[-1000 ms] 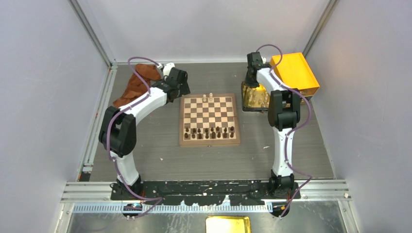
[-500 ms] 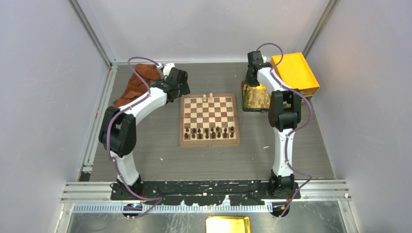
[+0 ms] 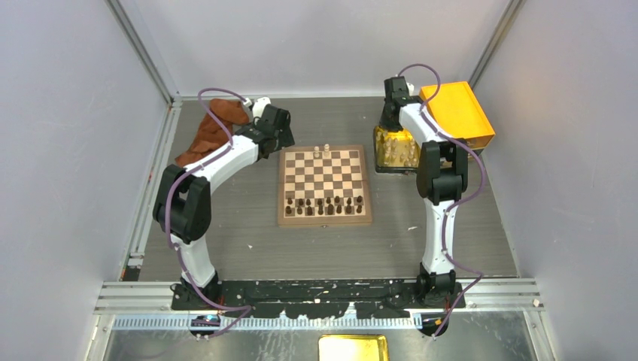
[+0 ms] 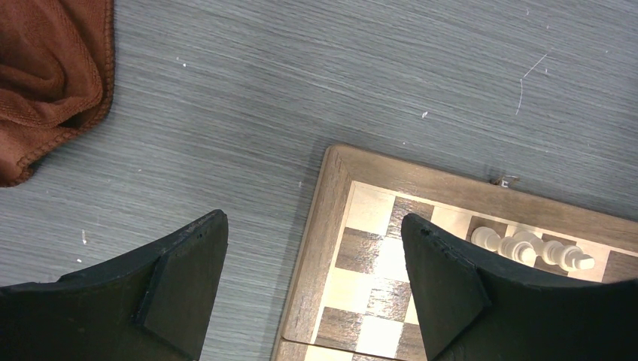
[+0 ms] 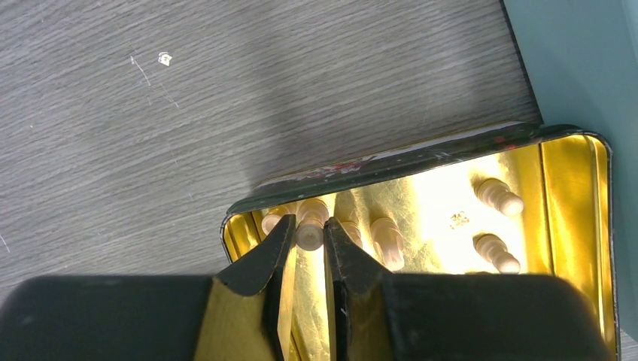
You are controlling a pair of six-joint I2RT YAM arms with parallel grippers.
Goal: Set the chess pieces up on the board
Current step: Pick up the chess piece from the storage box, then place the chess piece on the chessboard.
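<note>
Chess pieces (image 5: 496, 197), pale cream turned wood, one between near-closed right jaws; left jaws wide, empty.

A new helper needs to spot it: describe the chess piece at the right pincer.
Find the gold tray right of the board. Several cream pieces lie inside; the target piece is the only one pinched between the right pincer's fingertips.

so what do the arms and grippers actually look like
The left arm and right arm have white links, black joint housings and a mauve cable looping alongside. The left gripper and right gripper have black, wedge-shaped fingers.
</note>
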